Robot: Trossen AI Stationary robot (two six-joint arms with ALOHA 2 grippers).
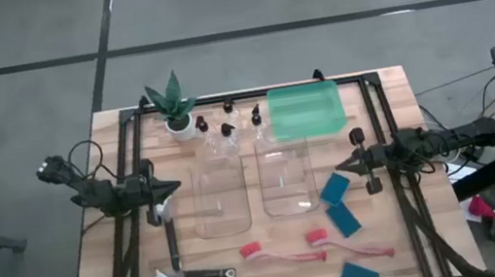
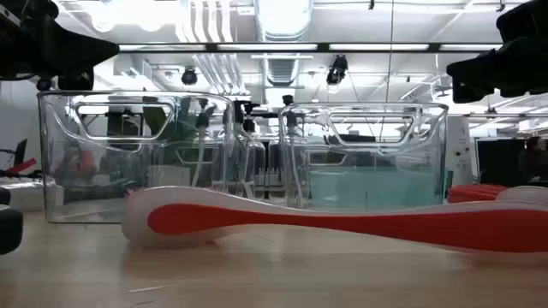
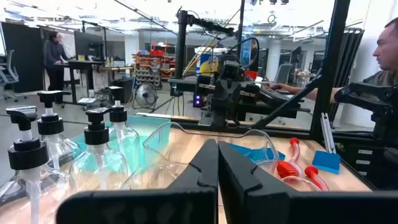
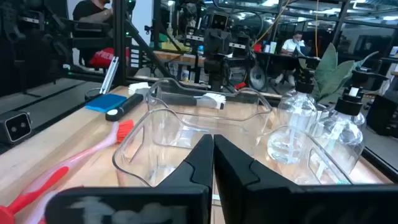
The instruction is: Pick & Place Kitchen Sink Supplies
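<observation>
On the wooden counter (image 1: 100,269), four small clear bottles with black pump tops (image 1: 227,132) stood in the upper centre of the high view. Flat blue sponges (image 1: 335,189) lay lower right, red long-handled brushes (image 1: 284,251) bottom centre, and a black-handled white-headed brush (image 1: 170,238) lower left. The left pincer (image 1: 174,188) and right pincer (image 1: 342,166) hovered with fingers together, holding nothing, flanking two clear plastic bins (image 1: 285,180).

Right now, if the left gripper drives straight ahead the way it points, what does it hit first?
Most likely the nearer clear bin. The left gripper, shut, points across the table at its rim. Height is unclear; it might pass just over the rim.
</observation>
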